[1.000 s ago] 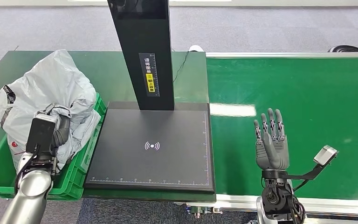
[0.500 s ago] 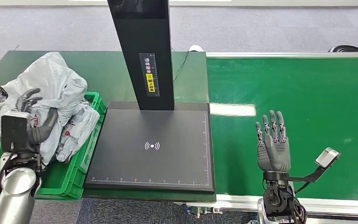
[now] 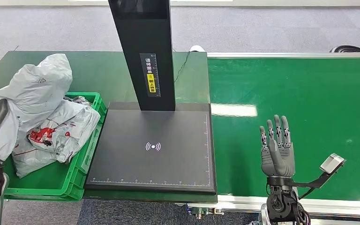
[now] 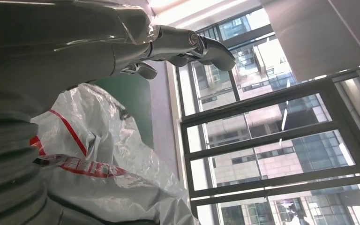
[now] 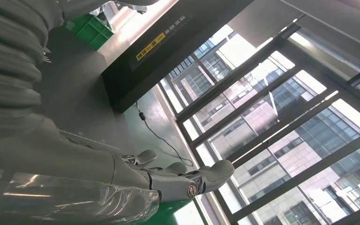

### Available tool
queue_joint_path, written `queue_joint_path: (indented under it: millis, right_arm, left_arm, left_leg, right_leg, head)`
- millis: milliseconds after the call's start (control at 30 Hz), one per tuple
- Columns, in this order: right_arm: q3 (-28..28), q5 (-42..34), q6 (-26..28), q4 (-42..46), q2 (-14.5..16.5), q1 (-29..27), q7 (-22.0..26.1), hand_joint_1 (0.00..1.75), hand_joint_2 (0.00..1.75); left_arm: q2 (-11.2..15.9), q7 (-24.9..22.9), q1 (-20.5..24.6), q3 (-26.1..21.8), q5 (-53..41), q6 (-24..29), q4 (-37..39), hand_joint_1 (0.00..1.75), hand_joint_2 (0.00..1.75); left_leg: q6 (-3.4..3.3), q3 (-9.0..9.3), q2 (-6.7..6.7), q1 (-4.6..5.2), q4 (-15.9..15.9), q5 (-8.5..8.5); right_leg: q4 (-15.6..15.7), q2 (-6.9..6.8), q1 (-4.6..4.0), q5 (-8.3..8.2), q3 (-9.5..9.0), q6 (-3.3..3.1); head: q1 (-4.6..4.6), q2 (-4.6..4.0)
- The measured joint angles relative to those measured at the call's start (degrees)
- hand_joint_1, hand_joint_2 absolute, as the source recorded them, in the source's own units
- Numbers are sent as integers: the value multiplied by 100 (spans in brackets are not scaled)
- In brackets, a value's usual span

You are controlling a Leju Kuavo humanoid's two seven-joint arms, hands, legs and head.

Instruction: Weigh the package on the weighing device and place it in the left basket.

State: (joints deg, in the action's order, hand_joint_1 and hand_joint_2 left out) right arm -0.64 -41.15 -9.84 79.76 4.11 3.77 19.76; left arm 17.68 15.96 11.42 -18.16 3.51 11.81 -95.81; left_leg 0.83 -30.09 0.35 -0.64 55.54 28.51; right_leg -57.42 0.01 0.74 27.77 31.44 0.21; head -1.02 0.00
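Grey packages [image 3: 37, 112] lie piled in the green basket [image 3: 51, 180] left of the black weighing device [image 3: 152, 147]. Right hand [image 3: 276, 150] hovers over the green counter [image 3: 300, 93], fingers apart, empty. Left wrist view: left hand [image 4: 183, 44] extended, empty, above a package [image 4: 98, 154].

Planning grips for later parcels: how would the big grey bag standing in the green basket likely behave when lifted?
The grey bag is creased and slumped against the basket, so it is probably floppy. Its glossy film looks slippery. It seems light for its bulk, though that is a guess.
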Motion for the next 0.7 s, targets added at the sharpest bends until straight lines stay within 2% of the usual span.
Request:
queue_joint_path:
  millis: [333,700]
  right_arm:
    - [-12,12,-26,-2,-3,28,-1,0,175]
    - [-38,12,-28,-2,-9,23,-1,0,175]
  left_arm:
    - [15,91,-311,-291,265,-67,-435,0,175]
    - [33,131,-330,-422,542,-109,-580,0,175]
  left_leg:
    - [0,-1,-2,0,0,0]
    - [0,0,-1,0,0,0]
  right_leg:
    - [0,-1,0,0,1,0]
    - [0,-1,0,0,1,0]
  head:
    - [-1,0]
    - [0,0]
